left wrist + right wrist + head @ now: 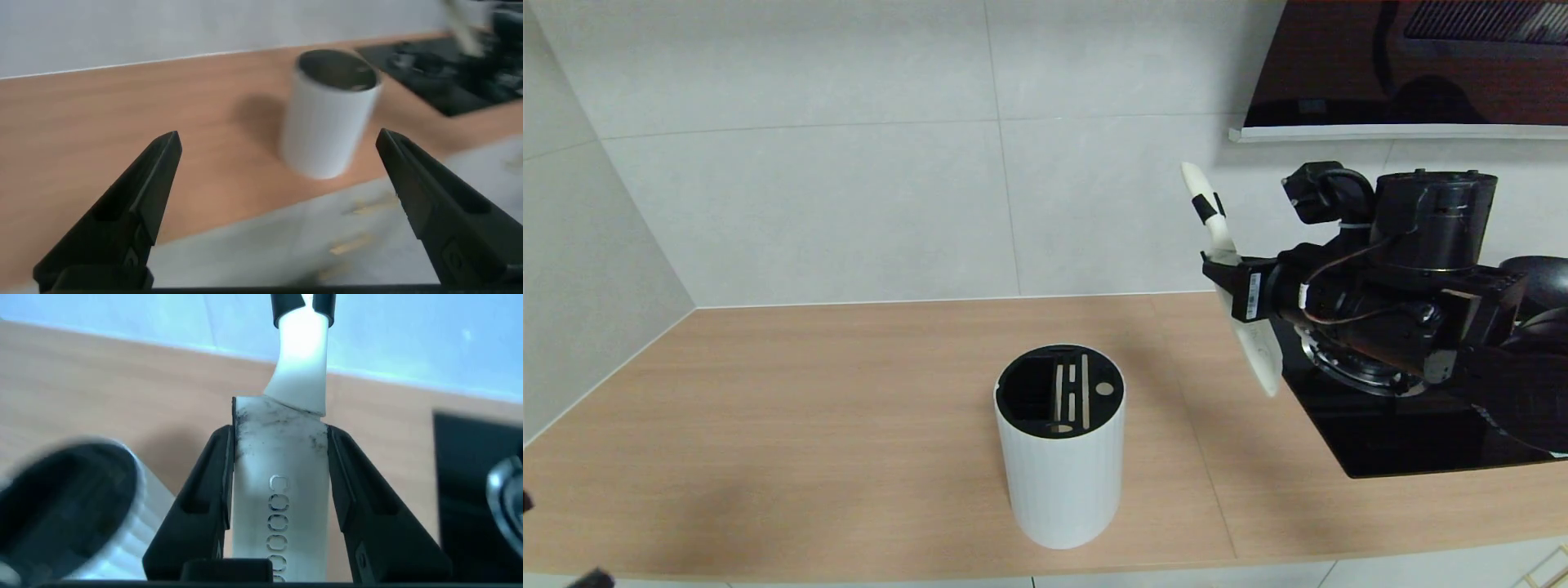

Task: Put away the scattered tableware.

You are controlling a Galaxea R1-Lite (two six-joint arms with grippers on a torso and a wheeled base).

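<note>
So we've got the white knife (1259, 349) pinched flat between the fingers of the right gripper (1241, 286), up in the air over the right part of the counter (809, 425), just at the left edge of the black cooktop (1380, 433). The handle is up and the blade hangs down at a slant. Our guess for the step: carry it left and toward the front edge to the white holder (1062, 465), which stands near the middle of that edge. The trick is probably to get the blade plumb first, then turn it in line with one of the narrow slots (1085, 390) before lowering. If it goes in tilted, it could catch the black top or tip the holder. The holder's top has a big square opening, slots and round holes, and nothing sticks out of any of them. The left gripper (276, 140) hangs low off the front-left corner, fingers spread wide and holding nothing.
</note>
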